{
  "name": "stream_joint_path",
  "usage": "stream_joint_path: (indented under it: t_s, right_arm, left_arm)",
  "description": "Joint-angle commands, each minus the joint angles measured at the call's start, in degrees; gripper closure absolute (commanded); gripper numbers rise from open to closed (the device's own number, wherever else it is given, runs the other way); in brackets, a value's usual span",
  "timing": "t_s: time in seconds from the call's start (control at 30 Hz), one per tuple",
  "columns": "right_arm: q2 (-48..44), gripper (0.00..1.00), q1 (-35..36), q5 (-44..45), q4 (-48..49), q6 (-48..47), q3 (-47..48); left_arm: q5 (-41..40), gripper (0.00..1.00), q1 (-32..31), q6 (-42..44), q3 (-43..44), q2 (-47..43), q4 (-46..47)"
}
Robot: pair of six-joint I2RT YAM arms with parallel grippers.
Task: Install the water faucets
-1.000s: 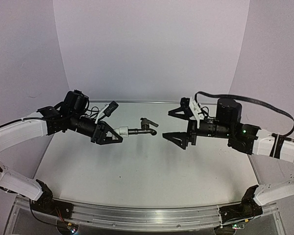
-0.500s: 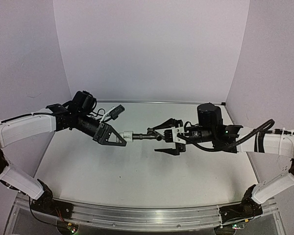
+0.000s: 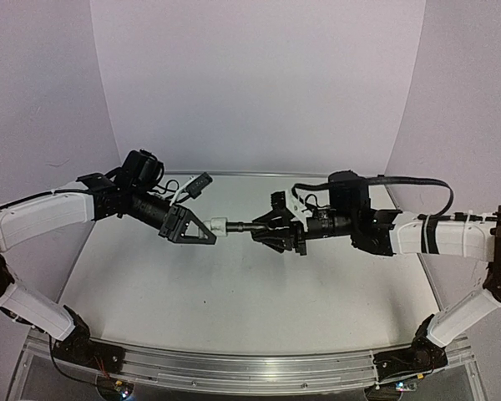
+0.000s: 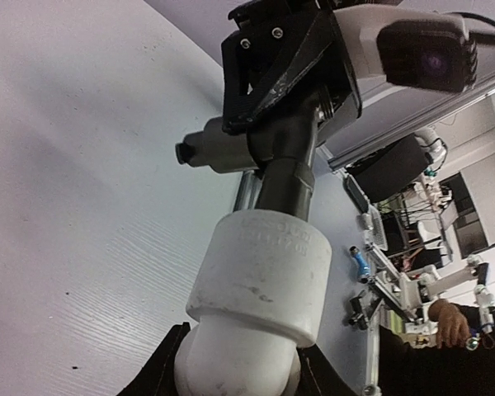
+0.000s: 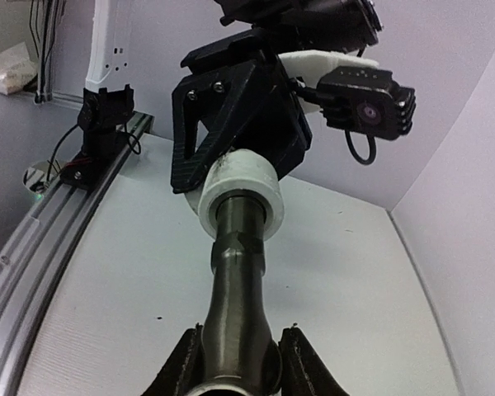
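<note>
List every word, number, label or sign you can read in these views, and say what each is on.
White fitting: a line of raised characters runs around its upper collar in the left wrist view, but it is too faint and blurred to read.
Faucet: no marking can be seen.
Nothing else in any view carries legible text.
</note>
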Motion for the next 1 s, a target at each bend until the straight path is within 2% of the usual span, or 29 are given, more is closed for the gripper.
stream_joint_path:
  t_s: [0.0,0.07,0.1,0.17,0.2,0.23,0.27,0.3,0.37,0.4,0.43,0.47,0.5,0.53,0.63,0.67,0.7,0.73,0.77,0.83,0.87,0.9,0.93,0.97]
  right_arm:
    - [1.7,0.92,0.5,-6.0,3.1,23.5,3.3]
    - [3.2,1.0,0.0,-8.8,4.3,39.2,4.2]
    - [3.8,1.0,-0.1,-8.9,5.2,45.0,4.6]
    - [7.1,1.0,-1.5,-14.5,14.1,74.8,5.1]
    - [9.9,1.0,-1.7,-18.8,32.0,88.4,3.2]
    - [11.6,1.0,-1.7,-19.2,43.8,99.2,2.0]
    - [15.6,1.0,-2.0,-17.0,64.2,116.5,0.9]
    - [19.7,1.0,-2.9,-14.0,76.1,131.7,2.2]
    - [21.5,1.0,-4.4,-11.0,76.5,140.1,2.6]
    - [21.5,1.0,-4.8,-10.0,76.3,141.0,2.0]
    - [20.6,0.96,-5.5,-9.3,74.1,140.4,0.7]
    - [18.7,0.82,-6.3,-9.1,69.0,136.8,-0.8]
    - [18.1,0.75,-6.8,-9.2,67.3,135.5,-1.2]
    - [14.6,0.61,-7.6,-9.3,58.0,127.2,-2.9]
    - [8.2,0.4,-8.7,-8.8,38.2,109.2,-3.6]
    - [4.0,0.27,-8.9,-6.0,22.2,95.9,-2.6]
    - [2.4,0.24,-8.9,-4.6,15.4,90.2,-1.8]
    - [-0.7,0.19,-8.9,-2.2,5.1,79.9,-0.2]
    - [-2.8,0.14,-8.9,1.9,-0.2,74.2,0.7]
    - [-6.5,0.11,-8.9,7.4,-7.4,63.3,1.4]
    - [-9.5,0.07,-8.9,12.2,-10.8,55.4,1.2]
    - [-10.3,0.07,-8.9,13.2,-11.1,53.6,1.0]
    - [-14.6,0.05,-8.9,18.1,-12.2,39.9,-0.9]
    - [-16.8,0.04,-8.9,19.0,-11.5,30.9,-2.6]
  left_arm:
    - [-13.3,1.0,-0.2,6.0,4.1,-3.9,2.5]
    - [-22.3,1.0,-0.2,8.3,4.9,-4.3,2.6]
    - [-24.3,1.0,-0.2,9.3,5.2,-4.4,2.6]
    - [-30.0,1.0,-0.4,12.8,6.0,-4.0,4.4]
    - [-32.8,1.0,-0.6,14.6,6.2,-3.6,6.1]
    - [-34.2,1.0,-0.8,15.7,6.1,-3.5,7.1]
    - [-36.2,1.0,-1.0,17.1,5.8,-3.2,9.0]
    - [-37.6,1.0,-1.1,18.6,5.4,-3.1,10.3]
    - [-37.8,1.0,-1.1,19.4,5.1,-2.7,10.7]
    - [-37.7,1.0,-1.1,19.3,5.0,-2.7,10.7]
    - [-36.2,1.0,-1.1,19.0,4.4,-2.9,10.6]
    - [-34.1,1.0,-1.1,18.3,3.7,-3.4,10.5]
    - [-33.5,1.0,-1.2,18.1,3.1,-3.8,10.5]
    - [-30.6,1.0,-1.1,16.7,1.8,-4.8,10.4]
    - [-26.6,1.0,-1.0,14.3,0.0,-6.4,9.8]
    - [-23.6,1.0,-0.9,12.8,-0.5,-7.0,8.9]
    - [-22.3,1.0,-0.9,12.2,-0.6,-7.1,8.5]
    - [-19.0,1.0,-0.7,10.9,-0.5,-7.1,7.6]
    - [-16.2,1.0,-0.6,9.8,0.1,-6.6,6.5]
    - [-10.1,1.0,-0.5,7.0,0.8,-5.5,5.1]
    - [-4.5,1.0,-0.5,4.9,1.1,-4.7,4.9]
    - [-3.2,1.0,-0.5,4.5,1.2,-4.5,4.9]
    - [5.2,1.0,-0.5,2.3,1.0,-3.4,4.8]
    - [6.9,1.0,-0.5,1.6,0.6,-2.9,4.7]
